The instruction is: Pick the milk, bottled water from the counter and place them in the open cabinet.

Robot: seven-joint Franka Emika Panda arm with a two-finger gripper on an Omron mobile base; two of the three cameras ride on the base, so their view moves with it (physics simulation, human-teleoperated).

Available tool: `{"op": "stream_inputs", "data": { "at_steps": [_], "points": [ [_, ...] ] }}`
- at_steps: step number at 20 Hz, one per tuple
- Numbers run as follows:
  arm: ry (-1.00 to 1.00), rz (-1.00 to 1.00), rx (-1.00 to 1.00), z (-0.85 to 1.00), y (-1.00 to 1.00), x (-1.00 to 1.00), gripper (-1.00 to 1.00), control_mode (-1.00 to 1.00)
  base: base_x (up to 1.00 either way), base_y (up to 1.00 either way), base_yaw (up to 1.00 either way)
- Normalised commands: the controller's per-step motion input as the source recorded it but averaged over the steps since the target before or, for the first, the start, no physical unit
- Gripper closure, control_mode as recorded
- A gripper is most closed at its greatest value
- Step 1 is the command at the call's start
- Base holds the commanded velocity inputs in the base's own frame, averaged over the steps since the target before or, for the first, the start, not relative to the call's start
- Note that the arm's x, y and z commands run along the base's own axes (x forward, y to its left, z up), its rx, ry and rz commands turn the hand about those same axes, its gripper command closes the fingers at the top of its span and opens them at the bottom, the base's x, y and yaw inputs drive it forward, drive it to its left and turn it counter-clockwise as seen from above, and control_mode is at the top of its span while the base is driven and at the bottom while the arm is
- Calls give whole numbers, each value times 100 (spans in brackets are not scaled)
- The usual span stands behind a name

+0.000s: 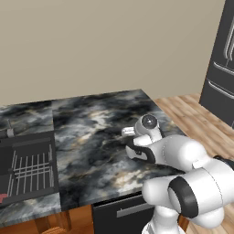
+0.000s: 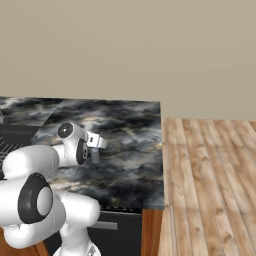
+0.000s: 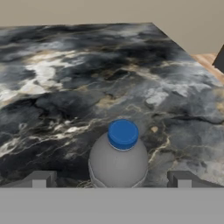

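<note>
My gripper (image 3: 111, 180) stood wide open, holding nothing — the bottled water (image 3: 118, 159) sat upright between my fingertips (image 3: 40, 179) on the counter (image 3: 78, 83), blue cap up. Bare marbled stone lay beyond — a dark fridge (image 1: 222, 68) stood off right.

The bottled water (image 3: 118, 159) is cut off below its shoulder by the hand view's bottom edge, so its base on the counter (image 3: 87, 78) is hidden. In the left base view the arm covers the bottle entirely. The sink runs off the left edge. The dark appliance (image 1: 221, 68) at far right, perhaps a refrigerator, is cropped by the right edge.
</note>
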Motion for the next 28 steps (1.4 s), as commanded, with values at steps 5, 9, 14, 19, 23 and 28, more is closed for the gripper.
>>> {"op": "stream_inputs", "data": {
  "at_steps": [5,9,14,19,23,28],
  "points": [
    [0,1,0,-8,0,5,-100,-100,0,0,0],
    [0,0,0,-9,0,1,-100,-100,0,0,0],
    [0,0,0,-7,0,6,-100,-100,0,0,0],
    [0,1,0,-2,0,15,-100,-100,0,0,0],
    [0,1,0,-1,0,22,100,-100,0,0,0],
    [0,0,0,-5,0,6,100,-100,0,0,0]
  ]
}}
